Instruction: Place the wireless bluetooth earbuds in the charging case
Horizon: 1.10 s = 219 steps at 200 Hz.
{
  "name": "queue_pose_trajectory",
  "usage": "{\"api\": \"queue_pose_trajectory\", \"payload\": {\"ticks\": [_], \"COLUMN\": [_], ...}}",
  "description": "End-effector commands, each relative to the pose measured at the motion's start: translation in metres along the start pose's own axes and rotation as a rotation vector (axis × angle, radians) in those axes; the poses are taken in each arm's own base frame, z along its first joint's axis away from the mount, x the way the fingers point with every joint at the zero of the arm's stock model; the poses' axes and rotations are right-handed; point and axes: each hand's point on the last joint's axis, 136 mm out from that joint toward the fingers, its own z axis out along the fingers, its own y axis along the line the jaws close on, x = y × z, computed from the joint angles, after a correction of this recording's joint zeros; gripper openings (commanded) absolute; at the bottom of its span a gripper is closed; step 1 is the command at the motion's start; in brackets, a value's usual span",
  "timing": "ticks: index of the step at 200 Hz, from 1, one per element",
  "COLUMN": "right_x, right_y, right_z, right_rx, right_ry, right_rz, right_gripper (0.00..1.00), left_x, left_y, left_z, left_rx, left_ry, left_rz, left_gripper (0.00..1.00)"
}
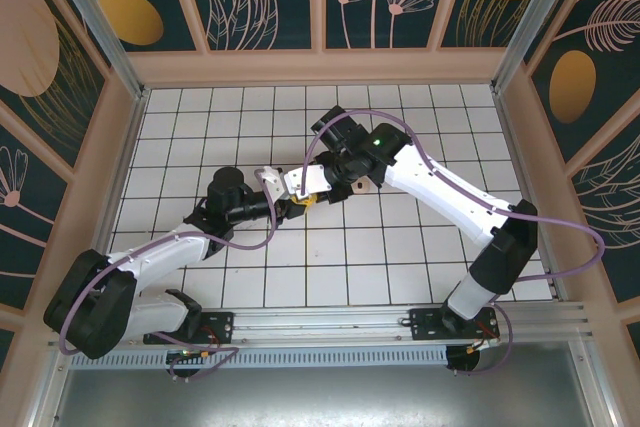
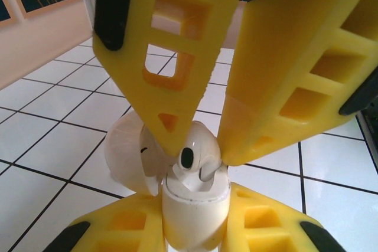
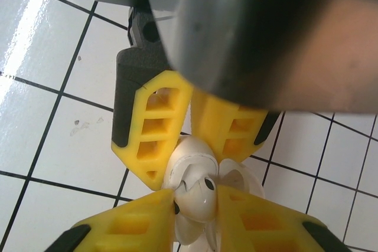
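The pale charging case (image 2: 194, 213) stands upright between the yellow fingers of my left gripper (image 2: 195, 199), which is shut on its body. Its lid (image 2: 125, 150) hangs open to the left. One cream earbud (image 2: 198, 153) with a dark spot sits at the case's mouth, partly inside, pinched by my right gripper (image 2: 202, 151) coming from above. In the right wrist view the earbud (image 3: 202, 198) sits between my right gripper (image 3: 195, 196) fingers, over the case (image 3: 184, 159) held by the left gripper (image 3: 189, 166). From above, both grippers (image 1: 300, 201) meet mid-table. A second earbud is hidden.
White tiled floor (image 1: 400, 247) lies all round the arms. Wooden walls (image 1: 320, 65) with patterned panels close it in at the back and sides. A metal rail (image 1: 330, 322) runs along the near edge.
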Motion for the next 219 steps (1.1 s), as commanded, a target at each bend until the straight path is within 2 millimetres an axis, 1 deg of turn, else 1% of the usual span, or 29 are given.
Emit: {"api": "queue_pose_trajectory", "payload": {"ticks": [1, 37, 50, 73, 88, 115, 130, 148, 196, 219], "right_x": [0.002, -0.009, -0.016, -0.030, -0.031, -0.026, -0.022, -0.018, -0.013, -0.011], "right_y": [0.001, -0.002, -0.003, -0.008, -0.012, -0.014, -0.014, -0.013, -0.008, -0.002], "right_z": [0.002, -0.015, -0.024, -0.049, -0.060, -0.068, -0.064, -0.057, -0.037, -0.029], "right_rx": [0.000, 0.048, 0.074, 0.141, 0.178, 0.212, 0.204, 0.173, 0.079, 0.032], "right_ry": [-0.019, -0.101, -0.155, -0.292, -0.347, -0.402, -0.410, -0.402, -0.389, -0.377], "right_rz": [0.001, 0.022, 0.034, 0.074, 0.102, 0.143, 0.166, 0.194, 0.232, 0.248], "right_gripper": [0.28, 0.33, 0.34, 0.39, 0.45, 0.54, 0.59, 0.60, 0.61, 0.60], "left_x": [-0.040, -0.037, -0.037, -0.038, -0.039, -0.040, -0.040, -0.042, -0.045, -0.046], "left_y": [-0.009, -0.008, -0.008, -0.007, -0.008, -0.008, -0.008, -0.008, -0.008, -0.006], "left_z": [-0.002, -0.001, -0.001, -0.001, -0.001, -0.001, -0.001, -0.001, -0.002, -0.002], "left_rx": [0.045, 0.040, 0.040, 0.040, 0.045, 0.047, 0.047, 0.047, 0.043, 0.034], "left_ry": [-0.134, -0.129, -0.132, -0.136, -0.137, -0.138, -0.139, -0.142, -0.144, -0.145], "left_rz": [0.103, 0.091, 0.089, 0.088, 0.085, 0.086, 0.084, 0.085, 0.092, 0.094], "left_gripper": [0.20, 0.19, 0.20, 0.20, 0.20, 0.19, 0.20, 0.20, 0.20, 0.20]}}
